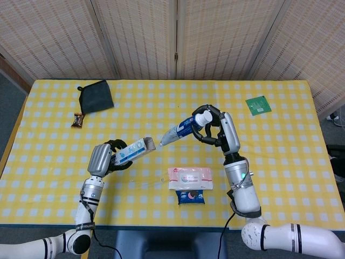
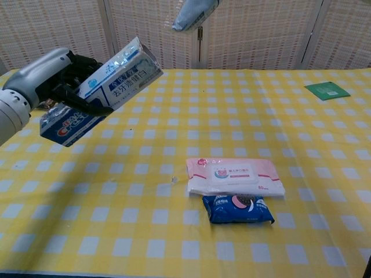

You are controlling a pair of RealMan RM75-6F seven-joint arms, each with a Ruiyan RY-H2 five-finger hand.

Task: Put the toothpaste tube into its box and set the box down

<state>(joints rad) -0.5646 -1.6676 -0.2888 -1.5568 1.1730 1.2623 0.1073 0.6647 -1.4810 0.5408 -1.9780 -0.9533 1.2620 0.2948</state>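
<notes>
My left hand grips the white and blue toothpaste box, lifted off the table, its open end pointing right and up. My right hand holds the toothpaste tube near its white cap, the flat tail aimed left and down at the box mouth. A small gap separates tail and box opening. In the chest view only the tube's tail shows at the top edge; the right hand is out of that frame.
A pink wet-wipes pack and a blue snack packet lie near the front middle of the yellow checked table. At the back left lies a dark pouch, a small snack bar beside it; a green card sits far right.
</notes>
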